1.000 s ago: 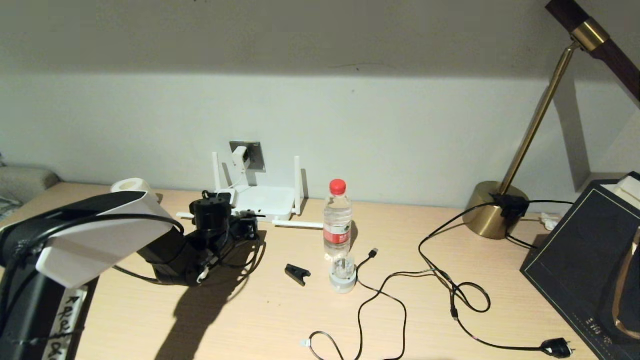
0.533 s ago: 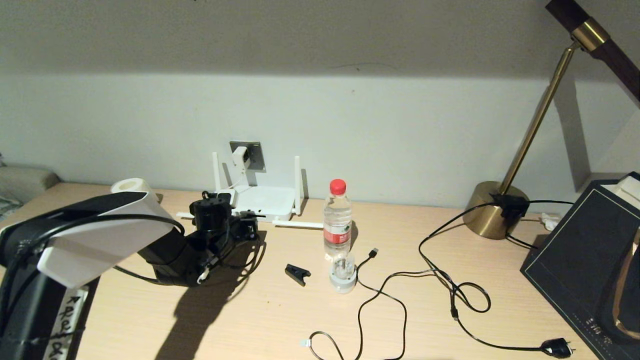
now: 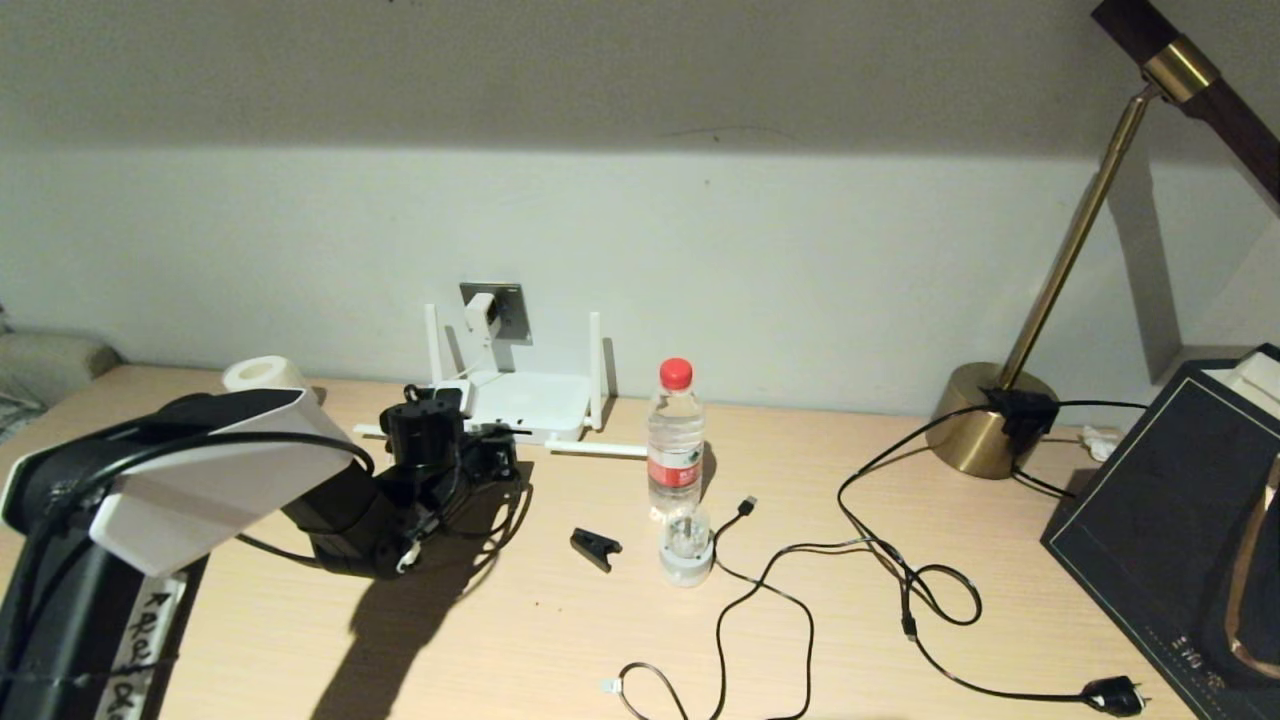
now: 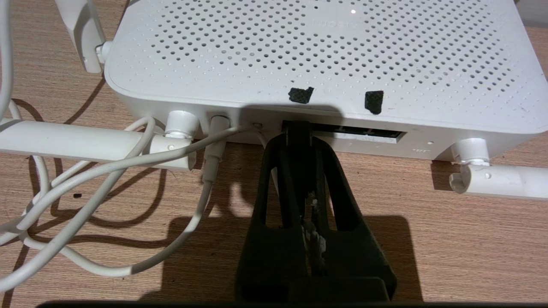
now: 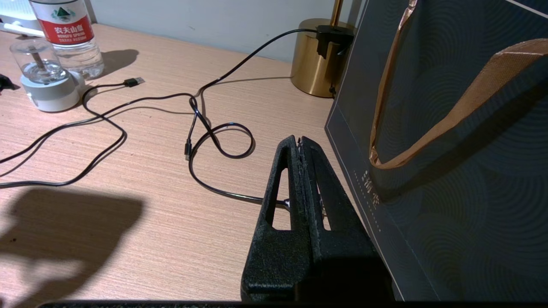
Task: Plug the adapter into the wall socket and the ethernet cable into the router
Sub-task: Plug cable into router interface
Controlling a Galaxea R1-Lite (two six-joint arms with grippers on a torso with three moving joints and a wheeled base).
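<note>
Left gripper (image 4: 299, 128) of mine is pinched nearly shut at the router's (image 4: 325, 51) port slot, fingertips right at the left end of that dark opening. Something thin and pale sits clamped between the fingers further back; I take it to be the clip plug of the ethernet cable, though the fingers hide the plug itself and I cannot tell how deep it sits in the port.

From my head camera, the adapter (image 3: 481, 312) already sits in the wall socket (image 3: 508, 308) on the wall behind the router, its thin white cord dropping toward the router's rear. So I judge the first half of the job done.

What is left, as I read it: seat the plug fully, then let go and back off. My concern is that the light router could slide back toward the wall under a push.

My right gripper (image 5: 301, 143) is closed on nothing, parked over the desk beside a dark paper bag (image 5: 449, 149), well apart from the work.
</note>
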